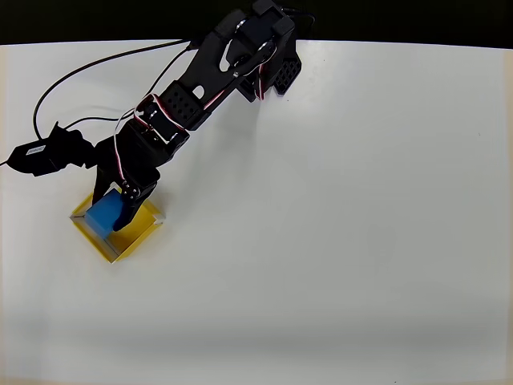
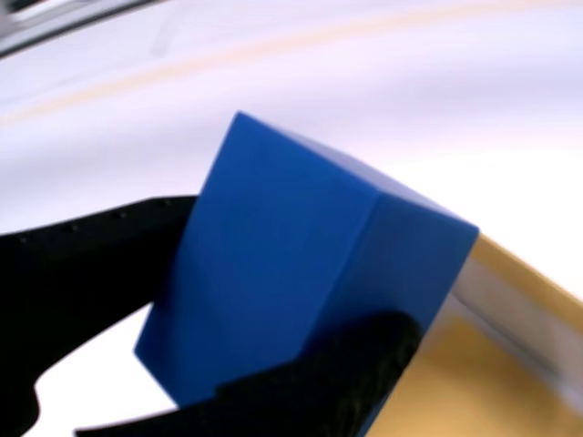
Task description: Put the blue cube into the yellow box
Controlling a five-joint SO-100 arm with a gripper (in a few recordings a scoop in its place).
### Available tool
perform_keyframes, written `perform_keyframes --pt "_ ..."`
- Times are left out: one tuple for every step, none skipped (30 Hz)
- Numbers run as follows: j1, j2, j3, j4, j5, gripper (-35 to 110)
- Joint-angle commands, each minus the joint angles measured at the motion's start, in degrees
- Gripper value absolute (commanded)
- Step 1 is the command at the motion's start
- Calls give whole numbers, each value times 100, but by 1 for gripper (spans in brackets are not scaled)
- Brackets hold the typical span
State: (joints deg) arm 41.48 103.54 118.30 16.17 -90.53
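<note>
The yellow box (image 1: 135,236) sits at the left of the white table in the overhead view, turned like a diamond. Over its upper-left part is the blue cube (image 1: 103,213), held between the black fingers of my gripper (image 1: 111,210), which is shut on it. In the wrist view the blue cube (image 2: 301,264) looms large and tilted, with one black finger (image 2: 82,264) pressed on its left face and the other (image 2: 337,382) under its lower right. A corner of the yellow box (image 2: 510,346) with its pale rim lies below the cube at the right.
A black camera module (image 1: 40,154) on a cable is mounted on the left side of the wrist. The arm's base (image 1: 268,48) stands at the table's far edge. Open white tabletop (image 1: 345,241) spreads to the right and front.
</note>
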Motion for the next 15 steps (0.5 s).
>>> perform_keyframes --pt "352 -167 -712 -448 -79 14" --pt "369 -325 -791 -501 -62 14" --pt "378 -475 -861 -536 -44 14" --pt "387 -598 -914 -562 -44 14" --pt "387 -694 -940 -598 -35 14" --pt "387 -765 -958 -606 -26 14" --pt "360 -809 -967 -606 -9 14" --pt "334 -853 -984 -606 35 14" --pt "299 -896 -993 -606 44 14" --pt "272 -932 -1002 -624 70 14" --pt "237 -976 -1020 -642 123 14" --pt "211 -1037 -1037 -650 141 14" --pt "193 -1099 -1037 -721 167 14" --pt "167 -1160 -1037 -782 167 15" --pt "149 -1213 -1037 -800 158 15"
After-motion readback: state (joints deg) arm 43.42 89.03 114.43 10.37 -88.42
